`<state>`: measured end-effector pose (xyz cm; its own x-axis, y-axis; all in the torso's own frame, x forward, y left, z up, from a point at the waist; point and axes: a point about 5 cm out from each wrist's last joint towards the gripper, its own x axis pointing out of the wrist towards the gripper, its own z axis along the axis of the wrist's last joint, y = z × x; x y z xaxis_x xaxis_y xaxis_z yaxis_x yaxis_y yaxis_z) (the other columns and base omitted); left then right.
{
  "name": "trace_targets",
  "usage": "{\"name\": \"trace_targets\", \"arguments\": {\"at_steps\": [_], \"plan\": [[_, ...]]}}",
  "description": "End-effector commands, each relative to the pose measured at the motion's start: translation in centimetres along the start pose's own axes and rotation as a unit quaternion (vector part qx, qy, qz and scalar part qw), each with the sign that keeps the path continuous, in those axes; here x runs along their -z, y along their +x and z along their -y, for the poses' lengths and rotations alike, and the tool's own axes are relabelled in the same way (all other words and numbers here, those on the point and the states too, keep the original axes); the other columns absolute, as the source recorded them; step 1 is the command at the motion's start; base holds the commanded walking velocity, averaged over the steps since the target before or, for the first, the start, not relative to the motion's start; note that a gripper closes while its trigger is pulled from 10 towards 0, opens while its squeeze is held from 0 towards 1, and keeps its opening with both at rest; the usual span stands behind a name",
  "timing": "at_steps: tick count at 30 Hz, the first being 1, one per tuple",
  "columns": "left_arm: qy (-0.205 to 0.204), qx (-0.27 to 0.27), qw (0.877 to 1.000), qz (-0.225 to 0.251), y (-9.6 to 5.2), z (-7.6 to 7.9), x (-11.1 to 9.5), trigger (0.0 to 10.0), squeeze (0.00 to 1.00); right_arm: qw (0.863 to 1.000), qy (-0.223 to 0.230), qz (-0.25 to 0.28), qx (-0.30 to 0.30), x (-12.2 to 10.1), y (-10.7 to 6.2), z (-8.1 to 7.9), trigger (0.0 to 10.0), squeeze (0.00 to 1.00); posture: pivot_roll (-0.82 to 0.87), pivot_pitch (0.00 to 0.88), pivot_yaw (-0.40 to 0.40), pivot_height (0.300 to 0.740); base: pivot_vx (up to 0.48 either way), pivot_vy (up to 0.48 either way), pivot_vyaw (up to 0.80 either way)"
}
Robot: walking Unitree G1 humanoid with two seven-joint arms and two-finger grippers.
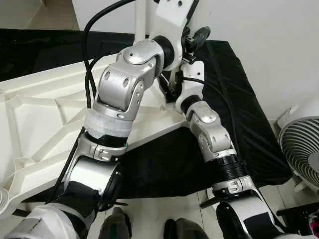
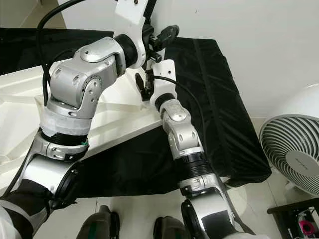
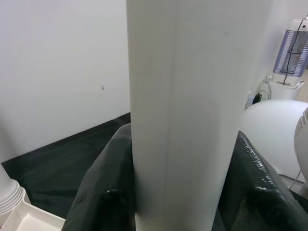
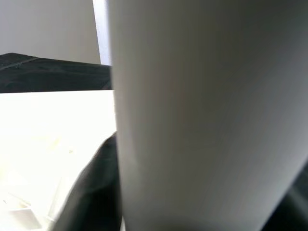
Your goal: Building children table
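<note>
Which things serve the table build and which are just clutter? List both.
Job: white tabletop, upside down; white table leg, standing upright at its corner; left gripper; right gripper.
Lying about: black cloth; white fan; insect-zapper lamp.

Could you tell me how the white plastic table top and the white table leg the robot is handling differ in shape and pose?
The white plastic table top lies flat and upside down on the black cloth, broad, with ribs showing; the white table leg stands upright at its corner, a narrow smooth column. The top spreads across the cloth; the leg rises between both grippers. Both are plain white plastic.
</note>
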<state>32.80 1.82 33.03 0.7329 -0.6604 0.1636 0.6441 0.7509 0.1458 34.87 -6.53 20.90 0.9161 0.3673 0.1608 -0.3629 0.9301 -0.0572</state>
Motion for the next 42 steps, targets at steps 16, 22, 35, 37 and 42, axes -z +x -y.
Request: {"name": "trace_targets", "arguments": {"at_steps": [16, 22, 35, 37, 42], "plan": [[0.02, -0.006, 0.999, 0.025, 0.1, 1.0, -0.9, 10.0, 0.0, 0.999, -0.011, -0.029, 0.006, -0.1, 0.1, 0.1, 10.0, 0.0, 0.04, 0.045, -0.057, 0.74, 0.0, 0.0, 0.0], [0.029, -0.001, 0.999, 0.027, 0.2, 1.0, -0.9, 10.0, 0.0, 0.999, -0.009, -0.037, 0.012, 0.0, 0.1, 0.2, 10.0, 0.0, 0.04, 0.04, -0.058, 0.74, 0.0, 0.0, 0.0], [0.027, 0.006, 0.999, 0.031, 0.2, 1.5, -1.1, 10.0, 0.0, 0.999, -0.007, -0.036, 0.007, 0.0, 0.0, 0.0, 10.0, 0.0, 0.04, 0.035, -0.056, 0.74, 0.0, 0.0, 0.0], [0.027, 0.006, 0.999, 0.031, 0.2, 1.5, -1.1, 10.0, 0.0, 0.999, -0.008, -0.035, 0.007, -0.1, 0.0, 0.0, 10.0, 0.0, 0.04, 0.035, -0.056, 0.74, 0.0, 0.0, 0.0], [0.027, 0.008, 0.999, 0.032, 0.2, 1.5, -1.2, 10.0, 0.0, 0.999, -0.009, -0.034, 0.008, -0.1, 0.0, 0.0, 10.0, 0.0, 0.04, 0.036, -0.056, 0.74, 0.0, 0.0, 0.0]]}}
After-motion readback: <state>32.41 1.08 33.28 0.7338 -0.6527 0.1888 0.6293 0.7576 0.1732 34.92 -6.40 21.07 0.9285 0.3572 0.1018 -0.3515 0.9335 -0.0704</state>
